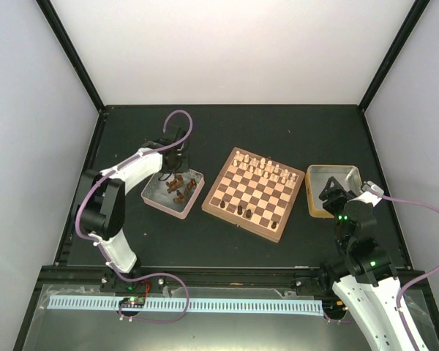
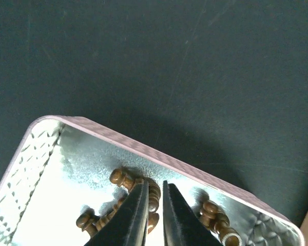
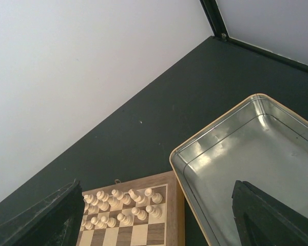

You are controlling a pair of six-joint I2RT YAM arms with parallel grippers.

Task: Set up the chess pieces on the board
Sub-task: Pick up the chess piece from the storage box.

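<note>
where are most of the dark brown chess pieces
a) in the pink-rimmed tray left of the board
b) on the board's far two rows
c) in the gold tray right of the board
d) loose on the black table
a: the dark brown chess pieces lie heaped in the pink-rimmed tray, only a few stand on the board, whose far rows hold cream pieces.

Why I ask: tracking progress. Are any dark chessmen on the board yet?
Yes, the top view shows a few dark chess pieces on squares along the near edge of the board.
</note>
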